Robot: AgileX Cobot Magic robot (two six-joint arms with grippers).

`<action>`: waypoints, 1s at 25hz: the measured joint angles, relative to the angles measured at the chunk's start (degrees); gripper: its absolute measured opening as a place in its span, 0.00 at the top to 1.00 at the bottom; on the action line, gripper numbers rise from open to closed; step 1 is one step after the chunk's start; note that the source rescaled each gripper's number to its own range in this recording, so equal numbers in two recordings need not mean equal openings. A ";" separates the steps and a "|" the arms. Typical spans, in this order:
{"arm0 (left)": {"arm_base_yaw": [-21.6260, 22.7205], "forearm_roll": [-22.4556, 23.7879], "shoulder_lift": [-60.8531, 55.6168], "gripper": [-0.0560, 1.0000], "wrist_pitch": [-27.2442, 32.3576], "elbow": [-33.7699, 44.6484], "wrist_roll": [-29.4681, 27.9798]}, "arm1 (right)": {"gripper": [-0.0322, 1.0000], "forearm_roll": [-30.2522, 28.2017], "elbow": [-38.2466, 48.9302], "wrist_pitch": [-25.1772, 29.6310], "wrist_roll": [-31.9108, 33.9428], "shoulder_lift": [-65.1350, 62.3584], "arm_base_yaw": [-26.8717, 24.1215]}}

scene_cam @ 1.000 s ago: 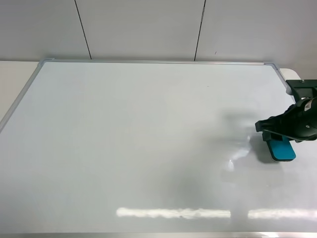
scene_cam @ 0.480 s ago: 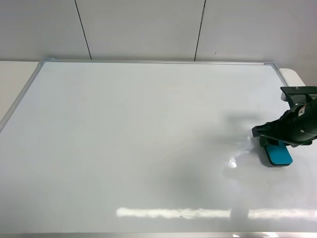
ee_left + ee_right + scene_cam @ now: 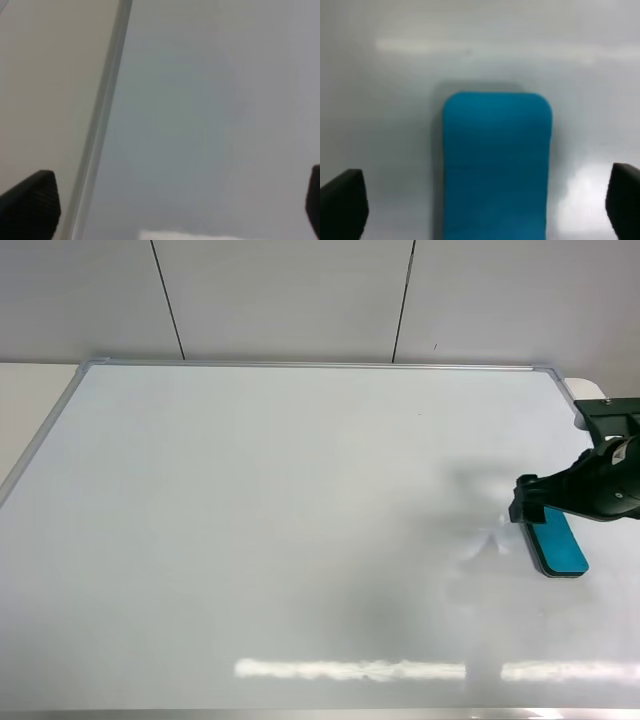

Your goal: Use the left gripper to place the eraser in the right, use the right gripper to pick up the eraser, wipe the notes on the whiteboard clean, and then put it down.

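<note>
The teal-blue eraser (image 3: 562, 545) lies flat on the whiteboard (image 3: 300, 520) near its right edge. My right gripper (image 3: 545, 508) hovers just behind and over the eraser's far end. In the right wrist view the eraser (image 3: 496, 165) lies between the two wide-apart fingers without touching them, so the right gripper (image 3: 484, 202) is open. My left gripper (image 3: 172, 202) is open and empty over the whiteboard (image 3: 210, 100) by its silver frame (image 3: 100, 130); it is outside the exterior view. No marker notes show on the board.
The board's silver frame (image 3: 320, 365) runs along the back. A pale table surface (image 3: 30, 400) shows left of the board and also in the left wrist view (image 3: 45, 75). A grey panelled wall (image 3: 300, 290) stands behind.
The right gripper slid the eraser slightly left, then drew back from it. More of the eraser now shows in front of the gripper.
</note>
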 joint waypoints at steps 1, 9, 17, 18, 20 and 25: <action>0.00 0.00 0.00 0.00 0.00 0.00 0.00 | 0.06 -0.25 0.00 0.06 0.00 -0.31 0.00; 0.00 0.00 0.00 0.00 0.00 0.00 0.00 | 0.00 2.00 0.00 0.81 0.00 -1.30 0.00; 0.00 0.00 0.00 0.00 0.00 0.00 0.00 | 0.00 12.27 -9.83 13.96 -7.69 -20.30 0.00; 0.00 0.00 0.00 0.00 0.00 0.00 0.00 | 0.00 12.63 -12.57 16.90 -8.59 -22.89 0.00; 0.00 0.00 0.00 0.00 0.00 0.00 0.00 | 0.00 12.83 -17.40 22.40 -9.58 -29.13 0.00; 0.00 0.00 0.00 0.00 0.00 0.00 0.00 | 0.00 13.26 -24.11 32.18 -9.52 -43.62 0.00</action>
